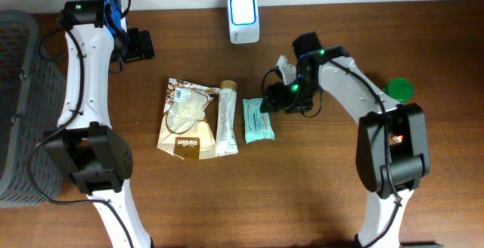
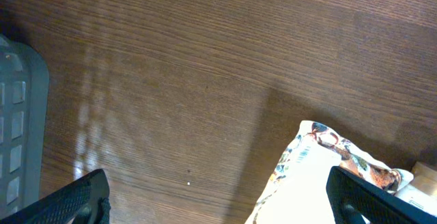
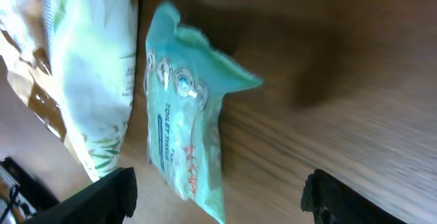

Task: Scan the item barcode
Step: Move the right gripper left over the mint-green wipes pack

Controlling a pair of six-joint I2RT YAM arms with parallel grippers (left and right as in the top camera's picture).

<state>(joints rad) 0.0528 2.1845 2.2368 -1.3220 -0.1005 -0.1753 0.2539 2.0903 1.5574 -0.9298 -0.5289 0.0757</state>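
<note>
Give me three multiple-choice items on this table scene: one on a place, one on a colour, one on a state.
1. Where in the row of three packages does the teal tissue pack lie?
A. farthest from the right end effector
B. in the middle
C. nearest the right end effector

2. What colour is the round disc beside the right arm?
A. red
B. green
C. yellow

3. How does the left end effector stand?
A. open, gripping nothing
B. shut on the tissue pack
C. shut on the disc

Answers:
1 C: the overhead view shows it last in the row, by that end effector.
2 B: it shows green on the brown wood.
3 A: the left wrist view shows its fingers wide apart.
</note>
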